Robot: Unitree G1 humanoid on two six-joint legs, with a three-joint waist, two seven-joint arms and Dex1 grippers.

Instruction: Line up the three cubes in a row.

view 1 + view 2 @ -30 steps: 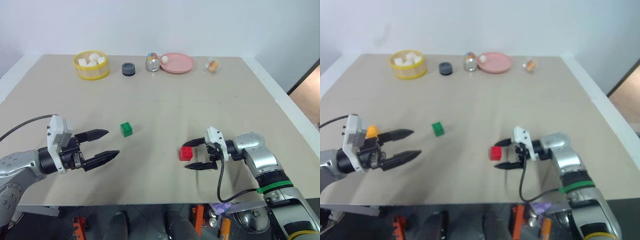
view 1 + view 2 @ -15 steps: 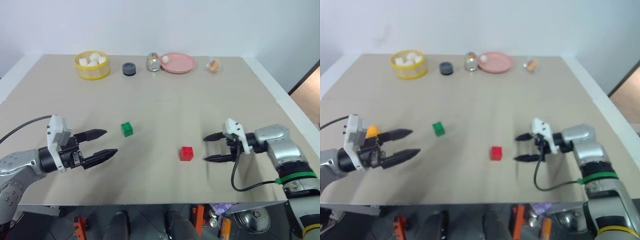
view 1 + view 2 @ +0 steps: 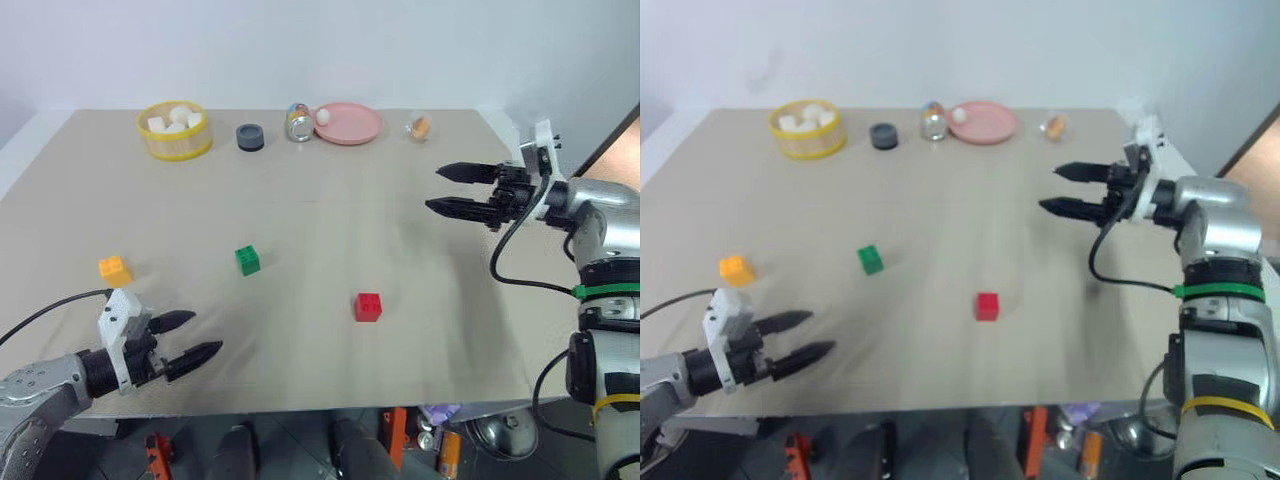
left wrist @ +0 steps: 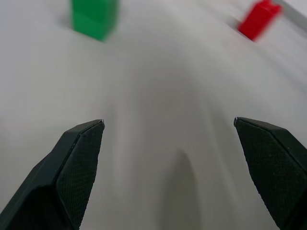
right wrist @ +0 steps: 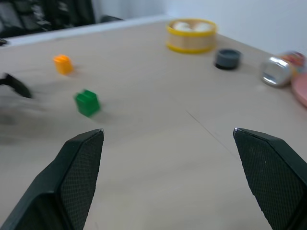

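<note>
Found the three cubes scattered over the near half of the tan table, none touching another. Placed the red cube nearest the front edge, about midway across. Placed the green cube farther back and to its left, well apart. Placed the yellow-orange cube farther left again, roughly level with the green one. Read the green and yellow-orange pair as lying on a rough line across the table, with the red one out of it, toward the front and right.

Saw the left gripper low at the front left corner, fingers spread wide and empty, pointing toward the green and red cubes, near the yellow-orange cube but clear of it. Saw the right gripper raised over the right side of the table, fingers likewise parted with nothing between them, well apart from every cube.

Judged no cube in hand and the row not yet made, so most likely a pause between picks or the lead-in to one. Judged the next move to call for lowering one gripper over a single cube, probably the green, straddling its flat sides squarely, closing, then carrying it into line beside the red. Saw no need to go near the yellow basket, dark puck or pink plate along the far edge.
</note>
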